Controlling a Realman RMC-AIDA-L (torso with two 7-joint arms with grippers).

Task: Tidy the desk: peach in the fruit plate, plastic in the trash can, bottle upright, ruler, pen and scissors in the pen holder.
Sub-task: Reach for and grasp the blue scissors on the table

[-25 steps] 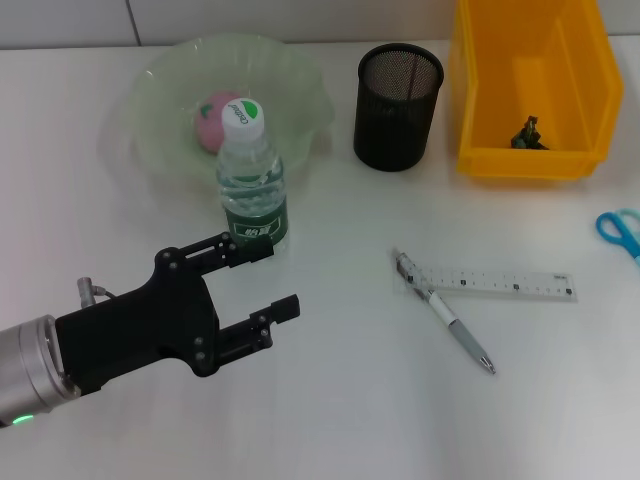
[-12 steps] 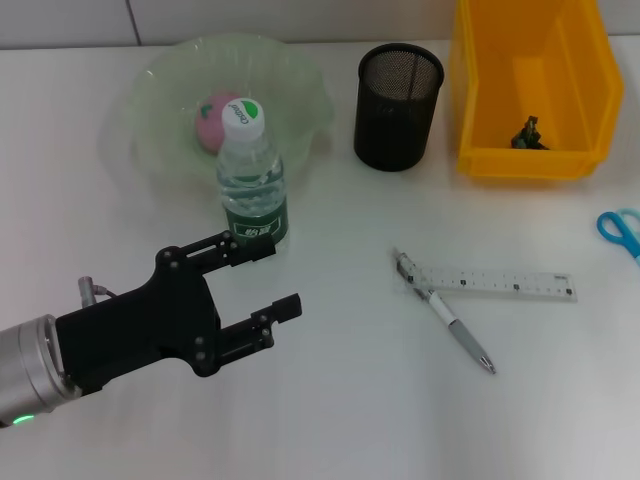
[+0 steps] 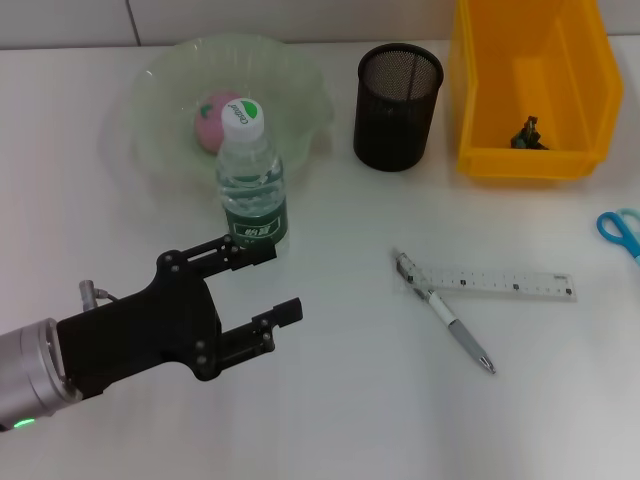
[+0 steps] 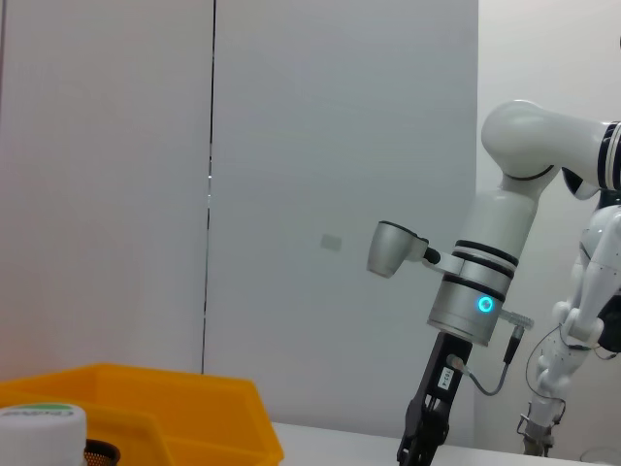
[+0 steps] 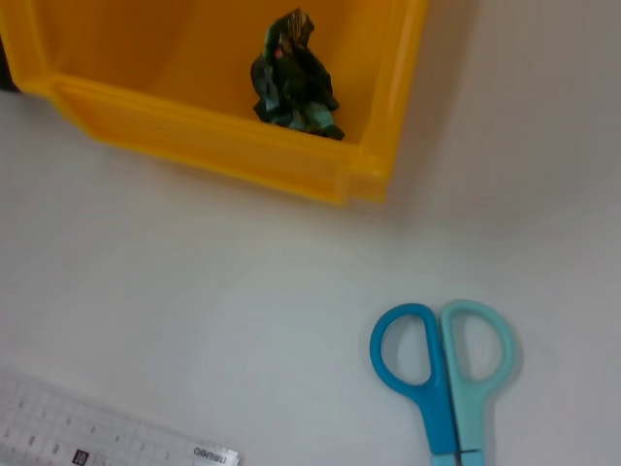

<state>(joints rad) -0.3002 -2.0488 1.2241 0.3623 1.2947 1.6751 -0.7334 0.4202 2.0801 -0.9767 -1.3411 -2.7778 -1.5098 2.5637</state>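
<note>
The left hand (image 3: 262, 283) hovers over the counter (image 3: 330, 400) at about 7 o'clock of the head view, its two black fingers (image 3: 240, 252) spread wide apart and holding nothing. One fingertip sits just beside the base of the bottle (image 3: 251, 180), which stands upright with its white cap on, at 5 o'clock from the plate (image 3: 160, 90). The peach (image 3: 213, 120) lies in the plate, partly hidden behind the bottle's cap.

The black mesh holder (image 3: 397, 92) stands at 12 o'clock, with the yellow bin (image 3: 532, 160) just to its 3 o'clock side. A dark crumpled piece of plastic (image 5: 295, 79) lies inside the bin.

The ruler (image 3: 495, 283) lies flat near the centre-right of the counter, and the pen (image 3: 446, 324) crosses under its end, pointing toward 5 o'clock. The scissors (image 5: 442, 364), blue-handled and closed, lie at 3 o'clock near the counter's edge, well apart from the holder.

The right arm (image 4: 482, 289) shows only in the left wrist view; whether its hand is spread or pressed together, I cannot tell.
</note>
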